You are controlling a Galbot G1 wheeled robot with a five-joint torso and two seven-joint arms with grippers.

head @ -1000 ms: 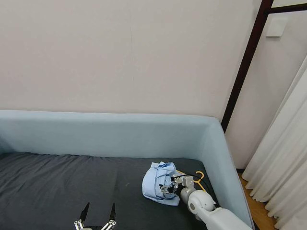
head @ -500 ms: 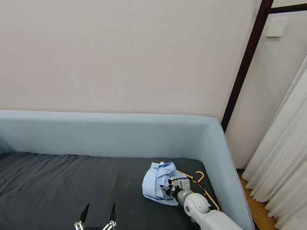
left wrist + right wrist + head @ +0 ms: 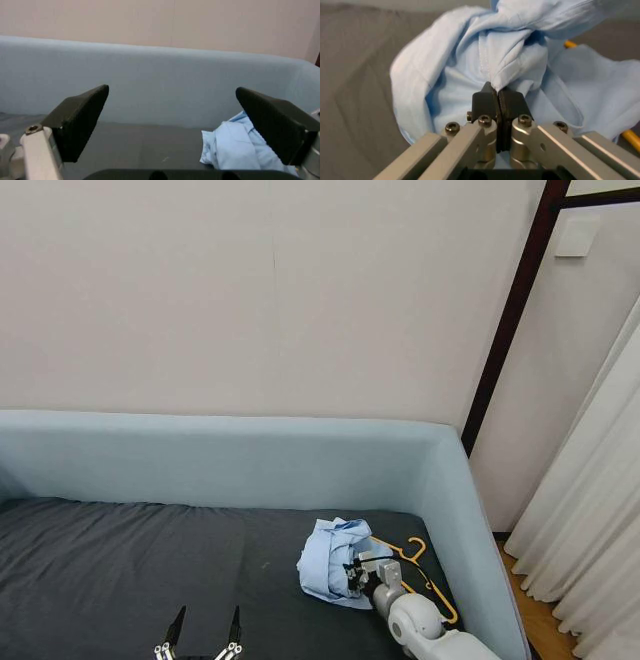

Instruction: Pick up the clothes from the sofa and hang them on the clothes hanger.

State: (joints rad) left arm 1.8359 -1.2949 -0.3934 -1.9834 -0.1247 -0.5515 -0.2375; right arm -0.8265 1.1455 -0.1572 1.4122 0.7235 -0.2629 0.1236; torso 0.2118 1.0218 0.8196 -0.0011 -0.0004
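Since a second ago my right forearm has slid back, baring more of the thin yellow clothes hanger (image 3: 420, 558); the crumpled light-blue cotton shirt (image 3: 322, 565) has barely shifted. My right gripper (image 3: 497, 98) has its pads pinched fully together on a bunched fold of that shirt. The shirt sits on the dark grey seat of the pale blue sofa (image 3: 250, 460), at 5 o'clock in head view, with the hanger at its 3 o'clock and partly under it. My left gripper (image 3: 209, 612) is idle at 7 o'clock, spread wide and empty. Step: grasp made, lift not yet done. Next move calls for a straight pull up, clear of the hanger's hook.
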